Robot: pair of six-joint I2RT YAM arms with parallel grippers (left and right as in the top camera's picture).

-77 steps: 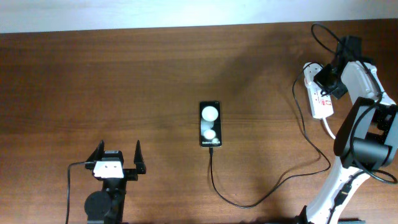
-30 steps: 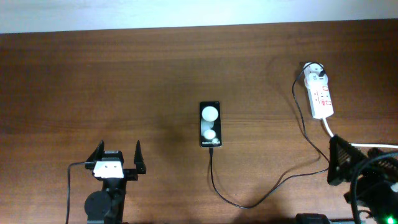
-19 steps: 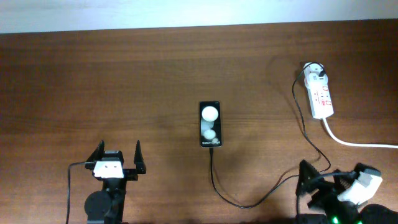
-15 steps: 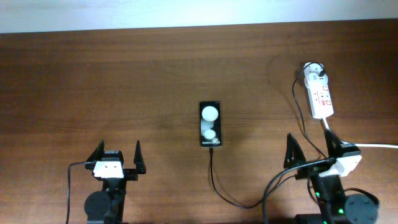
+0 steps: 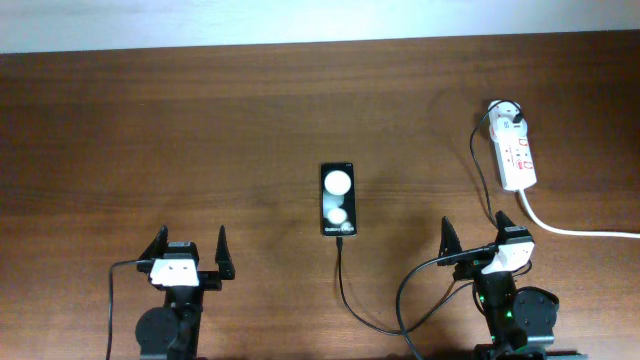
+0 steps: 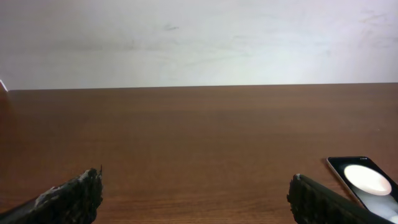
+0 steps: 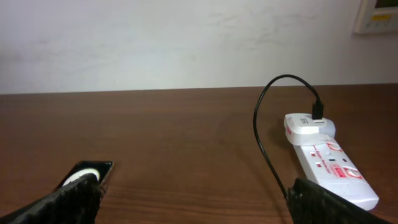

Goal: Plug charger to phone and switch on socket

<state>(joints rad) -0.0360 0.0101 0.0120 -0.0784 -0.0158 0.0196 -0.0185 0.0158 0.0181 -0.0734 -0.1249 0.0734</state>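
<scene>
Observed charger point(image 5: 343, 285) tip meeting phone point(image 5: 338, 199) bottom edge, adapter seated in socket point(image 5: 514, 155). Found left gripper point(image 5: 190, 240) and right gripper point(image 5: 473, 232) fingers spread apart, empty.

Left arm point(image 5: 160, 326): black, round-bodied joint; white block point(image 5: 172, 267) at wrist; thin black cable point(image 5: 110, 295) trailing off it. Fingers point(image 5: 222, 252) black, pointed, rough-edged in wrist views. Right arm point(image 5: 535, 308): same build, green light point(image 5: 506, 317) on body.
</scene>
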